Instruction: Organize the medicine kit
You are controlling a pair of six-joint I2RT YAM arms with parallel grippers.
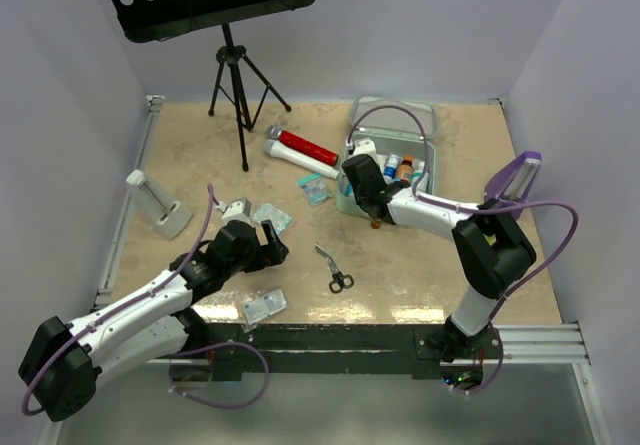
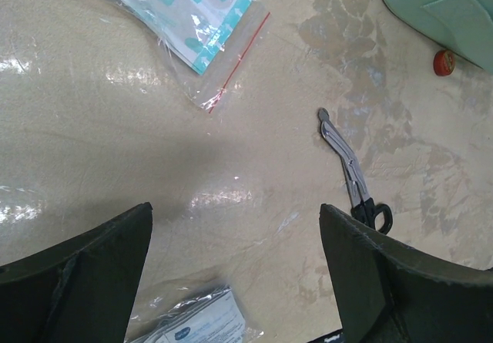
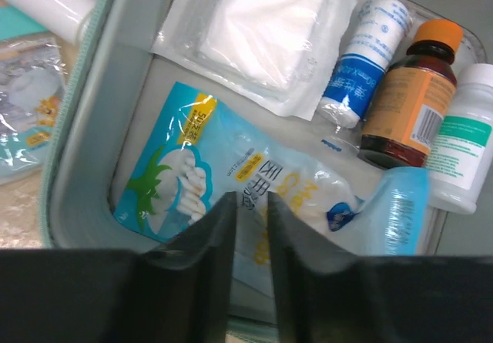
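Observation:
The mint-green medicine kit (image 1: 432,141) stands open at the back right. It also shows in the right wrist view (image 3: 85,119) and, as a corner, in the left wrist view (image 2: 451,8). Inside lie a cotton bag (image 3: 169,166), a gauze pack (image 3: 262,35), a bandage roll (image 3: 362,50), a brown bottle (image 3: 404,100) and a white bottle (image 3: 462,146). My right gripper (image 1: 362,193) (image 3: 250,200) is over the kit's near-left corner, jaws almost closed on the middle of the cotton bag. My left gripper (image 1: 270,245) (image 2: 235,212) is open and empty above the table.
Scissors (image 1: 335,270) (image 2: 350,177), a bagged packet (image 1: 265,307) (image 2: 200,327), a dotted zip bag (image 1: 272,215) (image 2: 192,11) and a small red cap (image 2: 444,62) lie on the table. Red and white tubes (image 1: 305,153), a tripod stand (image 1: 235,85), a white holder (image 1: 155,205) and a purple stand (image 1: 515,177) surround them.

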